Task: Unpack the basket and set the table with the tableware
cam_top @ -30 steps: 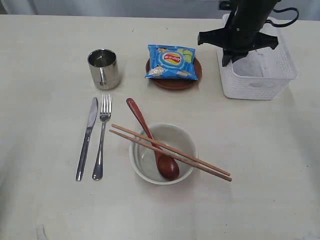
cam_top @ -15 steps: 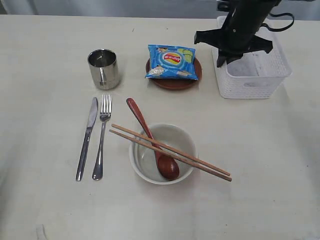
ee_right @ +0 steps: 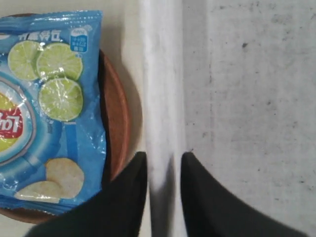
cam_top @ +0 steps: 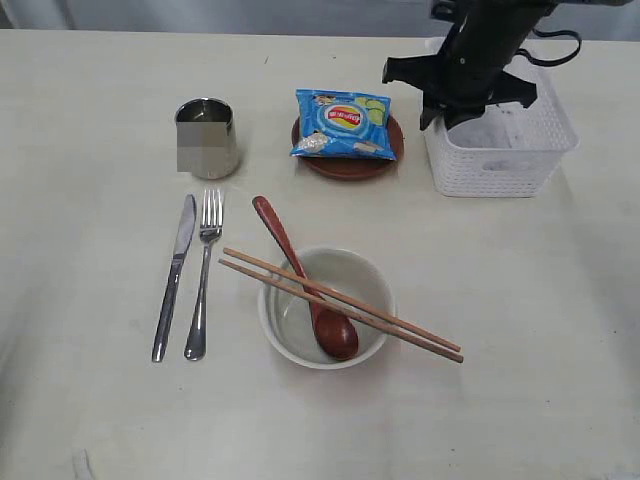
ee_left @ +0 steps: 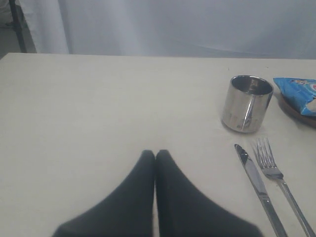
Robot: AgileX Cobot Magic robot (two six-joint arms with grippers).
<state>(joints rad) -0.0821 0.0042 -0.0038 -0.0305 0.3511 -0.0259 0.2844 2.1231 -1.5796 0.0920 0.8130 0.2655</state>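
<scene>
Basket (cam_top: 495, 170) shift logged: since 1 second ago it has slid sideways toward the plate (cam_top: 345, 168) and slightly farther back, and your right arm has travelled with it. Nothing else on the table (cam_top: 90, 420) has changed place.

Nearest you, in the exterior view:
- Bowl (cam_top: 352, 272), upright.
- Spoon (cam_top: 290, 262), its head inside the bowl and its handle leaning out over the rim toward the far side.
- 2 chopsticks (cam_top: 300, 282) laid side by side across the bowl, over the spoon, both ends overhanging the rim.

Left of the bowl: knife (cam_top: 172, 280) and fork (cam_top: 203, 285), flat on the table, parallel, just beside each other, the fork nearer the bowl.

Farther back:
- Cup (cam_top: 207, 138), upright, beyond the tips of the knife and fork.
- Plate to its right, with the blue chip bag (cam_top: 342, 123) lying on it and covering most of it.

Farthest, at the right: the basket, standing on the table near the plate without touching it.

Your right gripper (ee_right: 163, 163) sits at the basket's plate-side wall. The jaws stand apart with the white wall between them. Whether they pinch it or have let go, I cannot tell.

Your left gripper (ee_left: 155, 154) shows only in its wrist view: jaws closed tip to tip, holding nothing, above bare table, with the cup, knife and fork ahead of it.
</scene>
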